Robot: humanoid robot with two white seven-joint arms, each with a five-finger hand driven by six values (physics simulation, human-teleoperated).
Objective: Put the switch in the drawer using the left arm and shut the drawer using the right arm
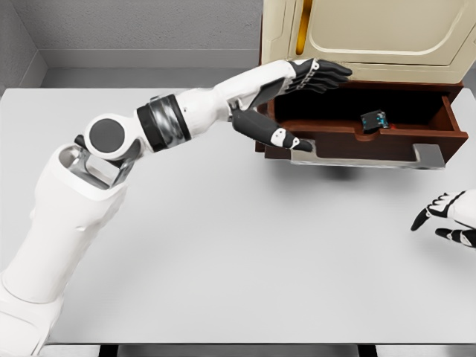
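The brown drawer (446, 123) stands pulled out from the cream cabinet (372, 33) at the upper right, with a grey handle (372, 158) along its front. A small black switch (375, 121) with blue marks lies inside the drawer, right of its middle. My left hand (297, 104) hovers at the drawer's left end, fingers spread wide and empty, thumb low over the front edge. My right hand (446, 216) rests at the right edge of the table, fingers relaxed, holding nothing.
The white table (238, 245) stretches across the view below the cabinet. My left arm (171, 123) reaches diagonally from the lower left across the table toward the drawer. A grey wall and floor lie behind.
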